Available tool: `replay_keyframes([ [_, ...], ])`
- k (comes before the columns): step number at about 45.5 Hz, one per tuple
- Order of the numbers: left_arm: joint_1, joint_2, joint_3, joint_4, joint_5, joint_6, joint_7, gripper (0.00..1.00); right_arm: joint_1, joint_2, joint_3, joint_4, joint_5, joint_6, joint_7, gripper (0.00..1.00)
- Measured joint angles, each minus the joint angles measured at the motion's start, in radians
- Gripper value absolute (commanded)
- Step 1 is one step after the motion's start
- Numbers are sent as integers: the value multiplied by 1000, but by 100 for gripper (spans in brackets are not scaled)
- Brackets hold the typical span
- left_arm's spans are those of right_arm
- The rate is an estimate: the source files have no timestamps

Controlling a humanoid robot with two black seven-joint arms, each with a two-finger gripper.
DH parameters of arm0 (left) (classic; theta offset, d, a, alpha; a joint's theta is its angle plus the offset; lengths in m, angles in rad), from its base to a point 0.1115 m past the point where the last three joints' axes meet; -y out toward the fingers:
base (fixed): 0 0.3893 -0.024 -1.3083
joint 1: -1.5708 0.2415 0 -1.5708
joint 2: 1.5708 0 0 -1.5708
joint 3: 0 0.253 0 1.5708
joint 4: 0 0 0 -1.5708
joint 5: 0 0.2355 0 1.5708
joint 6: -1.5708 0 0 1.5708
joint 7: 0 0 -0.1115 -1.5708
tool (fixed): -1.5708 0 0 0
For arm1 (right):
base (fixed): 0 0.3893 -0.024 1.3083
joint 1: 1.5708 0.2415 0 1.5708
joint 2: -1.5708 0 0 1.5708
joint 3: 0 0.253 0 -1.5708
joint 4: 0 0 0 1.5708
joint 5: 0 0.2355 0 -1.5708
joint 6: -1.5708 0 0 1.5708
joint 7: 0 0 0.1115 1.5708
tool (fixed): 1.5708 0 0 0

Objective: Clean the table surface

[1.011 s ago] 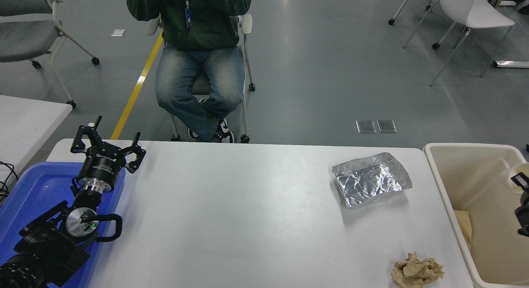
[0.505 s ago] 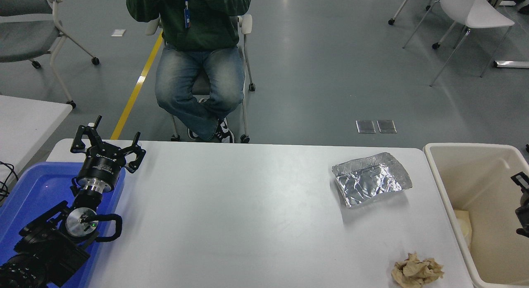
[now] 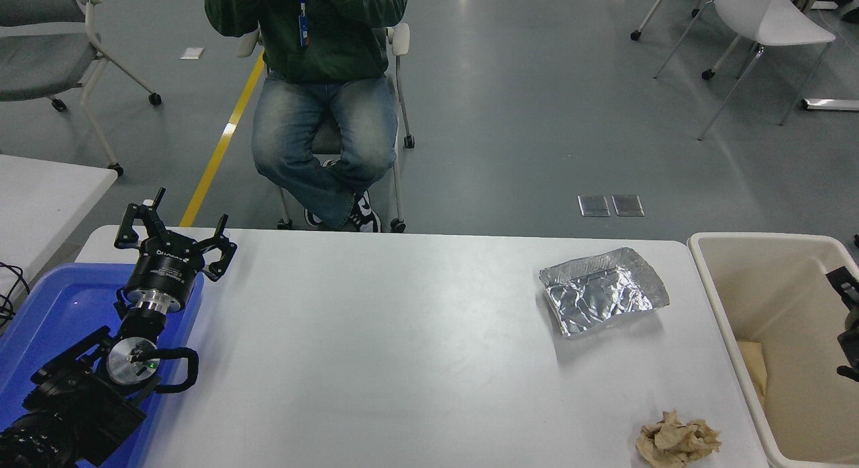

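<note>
Over the bin beyond the table surface's right edge, the right gripper barely shows; its jaw state I cannot tell. Crumpled paper near the front right corner and foil tray lie to its left, nearer this arm. Left gripper, jaws spread, hangs parked over the blue tray.

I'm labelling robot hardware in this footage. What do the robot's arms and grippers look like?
The left arm is black with silver metal rings, a green light and a looping black cable. The left gripper is black, with thin claw-like fingers and small white lettering. Only a black sliver of the right gripper shows.
</note>
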Motion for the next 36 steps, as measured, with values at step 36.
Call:
replay_keyframes([
  [36,-1,0,0,0,0,0,0,100,86,-296,271,549,126,4,4,100],
])
